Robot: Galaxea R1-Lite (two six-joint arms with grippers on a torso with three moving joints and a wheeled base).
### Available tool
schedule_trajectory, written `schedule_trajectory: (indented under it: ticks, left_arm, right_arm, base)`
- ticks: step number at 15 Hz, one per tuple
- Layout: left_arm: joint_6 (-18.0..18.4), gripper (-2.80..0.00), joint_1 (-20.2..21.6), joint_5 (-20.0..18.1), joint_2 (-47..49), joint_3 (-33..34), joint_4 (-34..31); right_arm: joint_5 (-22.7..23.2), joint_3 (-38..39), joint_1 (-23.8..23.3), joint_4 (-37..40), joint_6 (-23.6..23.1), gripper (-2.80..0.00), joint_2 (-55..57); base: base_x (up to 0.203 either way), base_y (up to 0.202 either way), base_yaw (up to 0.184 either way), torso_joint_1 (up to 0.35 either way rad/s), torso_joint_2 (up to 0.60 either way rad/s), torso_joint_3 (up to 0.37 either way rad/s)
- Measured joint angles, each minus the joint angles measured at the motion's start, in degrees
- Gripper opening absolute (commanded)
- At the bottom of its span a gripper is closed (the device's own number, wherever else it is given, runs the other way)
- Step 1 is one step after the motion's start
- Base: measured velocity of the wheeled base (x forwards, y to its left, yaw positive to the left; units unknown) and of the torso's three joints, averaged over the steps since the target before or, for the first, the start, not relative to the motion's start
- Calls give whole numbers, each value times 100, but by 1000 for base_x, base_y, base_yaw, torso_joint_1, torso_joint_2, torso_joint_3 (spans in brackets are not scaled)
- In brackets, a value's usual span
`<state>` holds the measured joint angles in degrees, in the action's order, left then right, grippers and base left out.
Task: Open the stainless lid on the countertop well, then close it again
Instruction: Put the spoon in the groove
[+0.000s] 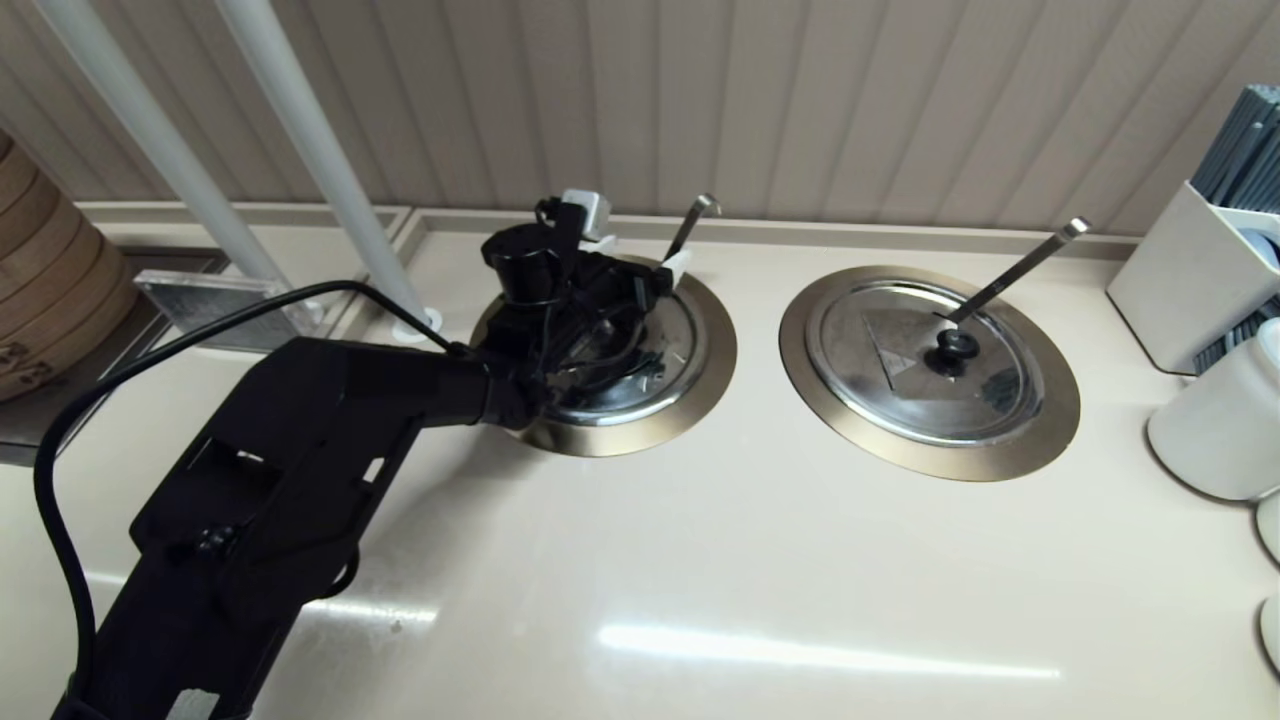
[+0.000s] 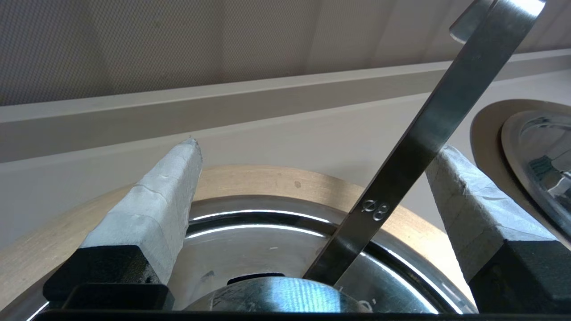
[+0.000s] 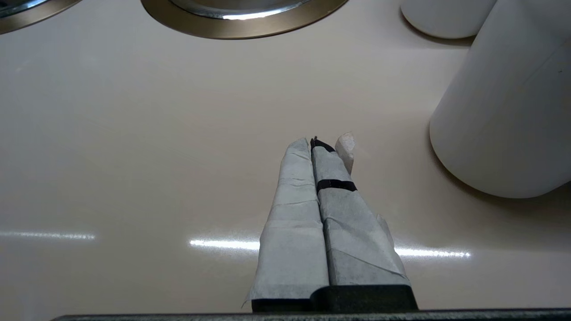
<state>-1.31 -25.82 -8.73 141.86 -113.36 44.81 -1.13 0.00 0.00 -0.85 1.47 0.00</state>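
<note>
Stainless lid lies flat over the countertop well on the pale bench, apparently shut, its slot letting the hook-ended ladle handle lean out toward the wall. Left pincer hovers low over the lid with its taped fingers apart, straddling the handle and probably lined up to close on the knob. Right pincer is parked over bare bench beside a white canister, fingers pressed together on nothing.

Shiny steel stainless lid, bronze-rimmed countertop well, cream counter, black arm
</note>
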Motion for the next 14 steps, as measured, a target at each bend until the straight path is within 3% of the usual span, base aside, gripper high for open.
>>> schedule_trajectory:
  ticks: [4, 14]
  left_arm:
    - [-353, 0, -2, 141, -198, 319, 17]
    - [-335, 0, -463, 127, -176, 702, 42]
  right_arm:
    - [-2, 0, 0, 1, 2, -280, 0]
    - [1, 0, 0, 0, 2, -280, 0]
  base:
    - [0, 0, 0, 0, 0, 0]
    - [0, 0, 0, 0, 0, 0]
